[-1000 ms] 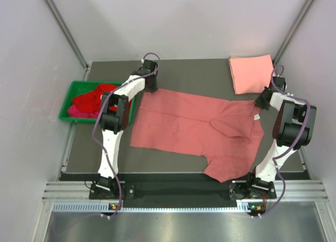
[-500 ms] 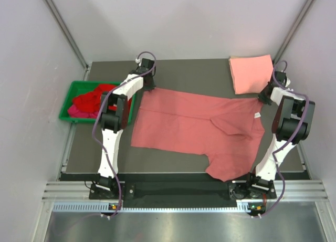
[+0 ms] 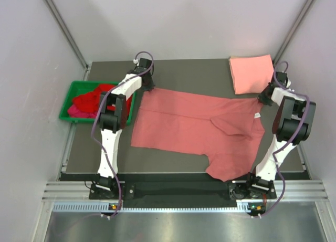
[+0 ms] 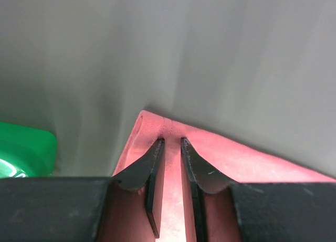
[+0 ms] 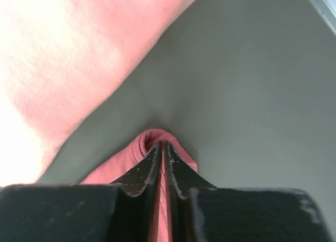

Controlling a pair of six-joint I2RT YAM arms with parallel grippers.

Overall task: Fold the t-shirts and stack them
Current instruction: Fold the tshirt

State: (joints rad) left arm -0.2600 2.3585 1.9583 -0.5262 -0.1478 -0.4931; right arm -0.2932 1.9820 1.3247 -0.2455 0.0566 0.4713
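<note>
A dusty rose-red t-shirt (image 3: 197, 129) lies spread across the dark table, one sleeve reaching the near edge. My left gripper (image 3: 147, 87) is at its far left corner. In the left wrist view the jaws (image 4: 170, 142) stand a little apart over the corner (image 4: 252, 163), which lies flat. My right gripper (image 3: 261, 98) is at the far right corner, and in the right wrist view it (image 5: 164, 143) is shut on a small fold of the shirt (image 5: 121, 166). A folded salmon pink t-shirt (image 3: 252, 73) lies at the back right and also shows in the right wrist view (image 5: 79, 53).
A green bin (image 3: 68, 106) hangs off the table's left side and holds crumpled bright red and magenta shirts (image 3: 92, 100); its corner shows in the left wrist view (image 4: 26, 147). White walls close in the table at the back and on both sides.
The right gripper has shifted slightly toward the back of the table and outward. The shirt's far edge lies a little straighter. Hardly anything has moved in the last half second.
</note>
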